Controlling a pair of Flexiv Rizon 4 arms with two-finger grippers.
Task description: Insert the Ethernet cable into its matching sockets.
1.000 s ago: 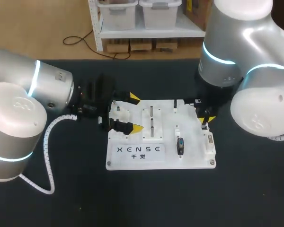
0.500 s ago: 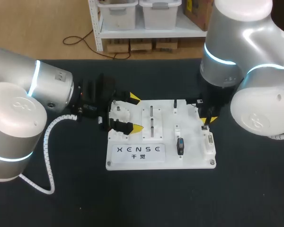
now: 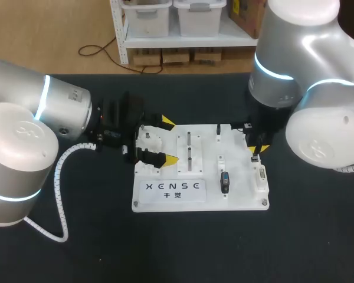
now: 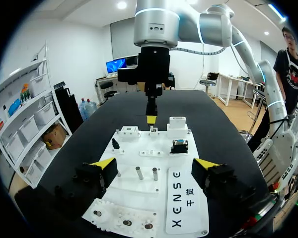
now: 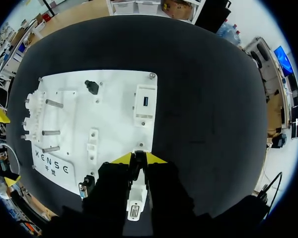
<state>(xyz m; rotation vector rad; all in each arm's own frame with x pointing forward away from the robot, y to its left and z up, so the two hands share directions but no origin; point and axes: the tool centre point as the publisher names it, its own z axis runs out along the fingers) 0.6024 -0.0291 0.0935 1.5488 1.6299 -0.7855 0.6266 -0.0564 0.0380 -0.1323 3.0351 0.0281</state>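
The main risk is a misaligned push. The right gripper [image 5: 138, 157] has its yellow tips pressed close on a small dark plug [image 5: 137, 165], which I take for the Ethernet cable's end; no length of cable shows. The plug is mostly hidden by the fingers, so its tilt and the side of its latch cannot be read. If it meets a socket rim skewed, it may jam or twist in the pinch.

A wrong socket is the second danger. On the white rectangular plastic board [image 3: 242, 199], at the centre of the head view on the black table [image 3: 76, 247], several sockets sit close together, and which one matches cannot be told.

The board itself could also slide under a hard push. The left gripper [image 3: 167, 141] is spread wide, both fingers hanging above the board's left part. It does not touch the board, and so does not steady it.

The only holders here are the sockets:
- The white block with a blue-lined socket [image 5: 145, 101], ahead of the right gripper, shows nothing seated in it.
- The white block with a metal-rimmed socket [image 5: 134, 207], under the right gripper between its finger bodies, also looks unfilled.
- The small dark connector [image 5: 84, 189], beside that gripper, has nothing plugged in.
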